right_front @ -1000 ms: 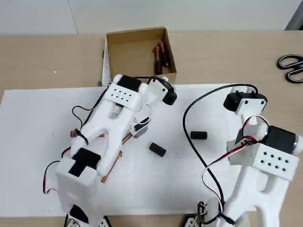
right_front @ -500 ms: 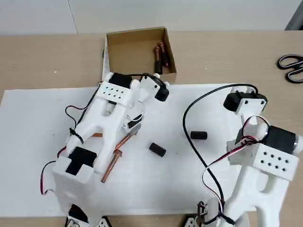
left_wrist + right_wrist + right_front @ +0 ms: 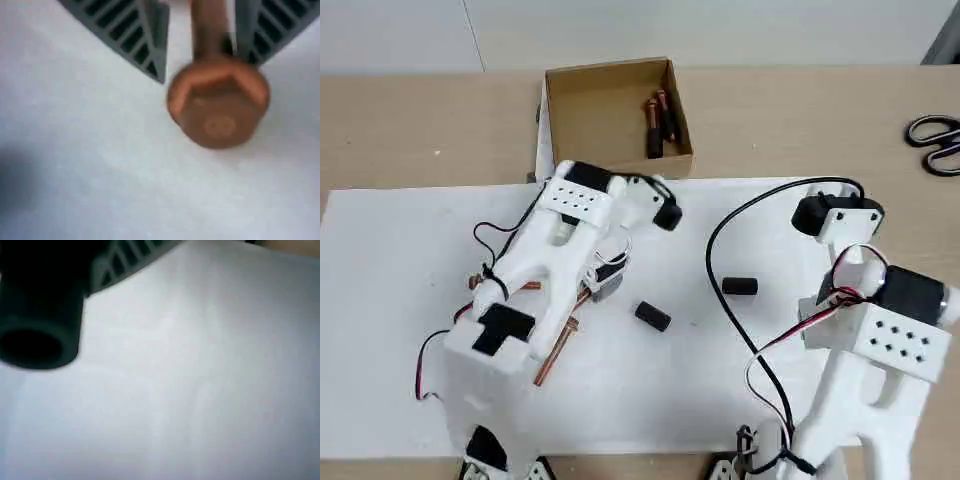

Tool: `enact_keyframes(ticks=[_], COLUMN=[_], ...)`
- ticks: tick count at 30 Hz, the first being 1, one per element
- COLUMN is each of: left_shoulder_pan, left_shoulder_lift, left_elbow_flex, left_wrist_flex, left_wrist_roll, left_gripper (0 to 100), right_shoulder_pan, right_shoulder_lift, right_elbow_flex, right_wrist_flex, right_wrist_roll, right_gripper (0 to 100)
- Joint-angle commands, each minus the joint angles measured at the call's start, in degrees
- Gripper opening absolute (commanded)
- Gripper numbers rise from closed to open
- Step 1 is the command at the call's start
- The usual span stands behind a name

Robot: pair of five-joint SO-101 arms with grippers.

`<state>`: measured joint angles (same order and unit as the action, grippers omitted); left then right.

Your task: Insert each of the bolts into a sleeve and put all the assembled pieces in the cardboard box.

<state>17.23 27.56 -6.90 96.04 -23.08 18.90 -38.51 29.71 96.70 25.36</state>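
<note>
Copper bolt [image 3: 216, 102] lying between parted jaws of left gripper [image 3: 200, 65], head outward; right gripper [image 3: 115, 265] beside black sleeve [image 3: 40, 315], grip unclear.

Left arm [image 3: 535, 275]: white printed shell, black servos, perforated plate at its 1 o'clock end, thin black and red wires, dark grey ribbed fingers [image 3: 125, 35].
Right arm [image 3: 865, 390]: matching white shell, black servos, perforated plate, long black cable looping toward 11 o'clock, red-and-white wires.
</note>
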Motion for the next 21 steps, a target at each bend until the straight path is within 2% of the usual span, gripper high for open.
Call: enact_keyframes(ticks=[1, 10, 14, 21], left_shoulder_pan=[-0.6, -0.5, -0.5, -0.5], left_shoulder_lift=[0.8, 1.2, 1.2, 0.7], left_elbow_flex=[-2.2, -2.2, -2.2, -4.1], left_wrist_flex=[-0.7, -3.0, -2.9, -1.9], left_wrist_roll=[-0.1, -0.1, -0.1, 0.9], left_gripper=[9, 9, 0, 1], right_shoulder_pan=[0.7, 0.7, 0.7, 0.3], right_shoulder_lift=[-1.3, -1.2, -1.1, -1.3], right_elbow_flex=[-0.4, -0.4, -0.4, -0.6], right_wrist_flex=[0.0, 0.0, 0.0, 0.4], right_wrist_roll=[-0.3, -0.3, -0.3, -0.4], right_gripper=[0.3, 0.3, 0.3, 0.3])
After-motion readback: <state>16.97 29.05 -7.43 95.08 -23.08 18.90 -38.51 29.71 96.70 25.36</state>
